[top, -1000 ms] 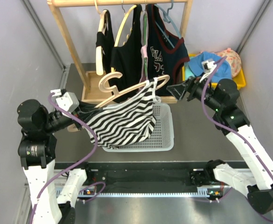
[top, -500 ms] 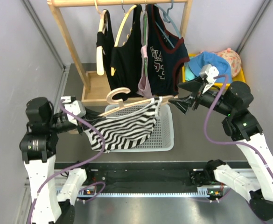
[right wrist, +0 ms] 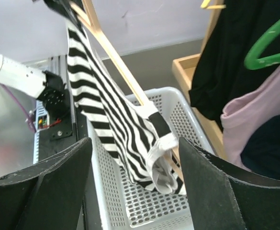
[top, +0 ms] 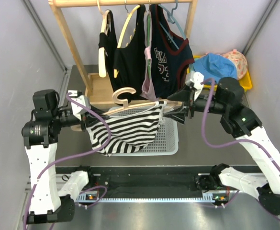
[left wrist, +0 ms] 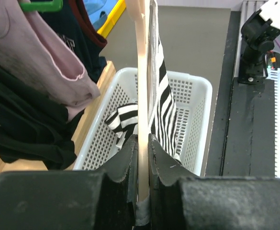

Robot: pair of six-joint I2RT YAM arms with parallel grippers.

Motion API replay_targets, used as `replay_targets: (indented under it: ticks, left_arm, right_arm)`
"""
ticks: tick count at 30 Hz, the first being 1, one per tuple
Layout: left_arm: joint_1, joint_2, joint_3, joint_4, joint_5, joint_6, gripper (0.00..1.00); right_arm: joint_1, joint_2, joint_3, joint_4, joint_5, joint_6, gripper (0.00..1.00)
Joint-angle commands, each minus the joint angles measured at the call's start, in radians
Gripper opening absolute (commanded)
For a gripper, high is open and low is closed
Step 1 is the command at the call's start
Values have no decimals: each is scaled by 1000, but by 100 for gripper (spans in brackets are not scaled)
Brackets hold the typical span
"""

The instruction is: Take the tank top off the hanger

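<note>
Wood is what my left gripper [left wrist: 140, 143] is clenched on: it pinches one end of the pale hanger [top: 122, 94] hard, with no gap on either side. The black and white striped tank top [top: 128, 129] hangs on that hanger, out in front of the rack [top: 72, 43] and over the white basket [top: 171, 139], and some of its bottom part sits down in the basket. My right gripper [right wrist: 134, 143] is wide open and holds nothing. The far shoulder of the tank top, where the strap wraps the end of the hanger, sits just between my two right fingers [right wrist: 58, 187], and I think this is the moment to grab it. To do it well, I should bite only the cloth of the strap and not the wood under it. Then I should slide the strap out past the tip of the hanger, while my left side holds the hanger flat and does not let it twist. If I bite the wood too, both arms will pull on the same stick and nothing will come off. The tip of the hanger sticks out past the folded strap. Some things I cannot see. From above, my right fingers are dark against the dark clothes [top: 166, 57] on the rack, so I cannot tell if they touch the cloth. The other strap is hidden by my left gripper, so I cannot tell if cloth is pinched there too
</note>
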Motion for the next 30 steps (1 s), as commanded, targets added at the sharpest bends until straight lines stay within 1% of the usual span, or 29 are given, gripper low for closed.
replay_targets:
  ticks: [1, 7, 8, 10, 13, 14, 16, 18, 19, 20, 21, 22, 24, 25, 26, 27, 28, 30]
  left_arm:
    - [4, -24, 52, 29, 105, -9, 1]
    - [0, -38, 78, -26, 125, -29, 4]
    - [-2, -39, 78, -29, 127, -29, 4]
    - [-5, -39, 78, -32, 128, -29, 4]
    - [-6, -33, 82, -30, 148, -46, 6]
    - [-8, -32, 86, -30, 154, -57, 7]
    - [-6, -27, 95, -20, 162, -77, 8]
    - [-6, -27, 99, 6, 165, -95, 8]
    - [-6, -29, 101, 13, 167, -108, 9]
    - [-6, -30, 99, 25, 167, -117, 9]
    - [-6, -30, 98, 29, 167, -123, 15]
    - [-6, -32, 96, 34, 164, -135, 21]
    - [-6, -36, 86, 63, 162, -149, 42]
    - [-8, -36, 83, 75, 167, -170, 46]
    - [-6, -38, 78, 92, 170, -187, 49]
    - [-6, -41, 66, 147, 177, -209, 50]
    - [-6, -41, 60, 178, 187, -265, 53]
    - [-6, -41, 37, 242, 199, -319, 53]
  right_arm:
    - [52, 47, 73, -16, 12, -62, 72]
    - [59, 69, 119, -31, 17, -85, 67]
    - [59, 71, 122, -36, 11, -85, 65]
    - [60, 71, 121, -37, 0, -84, 65]
    - [60, 80, 124, -47, -9, -87, 62]
    - [60, 89, 128, -45, -16, -85, 57]
    - [65, 100, 135, -42, -36, -72, 51]
    - [72, 123, 144, -50, -47, -69, 38]
    - [80, 130, 148, -59, -55, -69, 26]
    - [82, 133, 148, -63, -59, -67, 21]
    - [86, 143, 150, -63, -63, -64, 15]
    - [92, 143, 145, -59, -57, -62, 0]
    - [97, 141, 139, -50, -52, -50, 0]
    - [100, 138, 135, -44, -56, -49, 0]
    - [103, 138, 135, -40, -55, -47, 0]
    - [105, 138, 135, -39, -55, -46, 0]
    - [108, 138, 136, -42, -55, -46, 0]
    - [118, 140, 139, -40, -47, -47, 0]
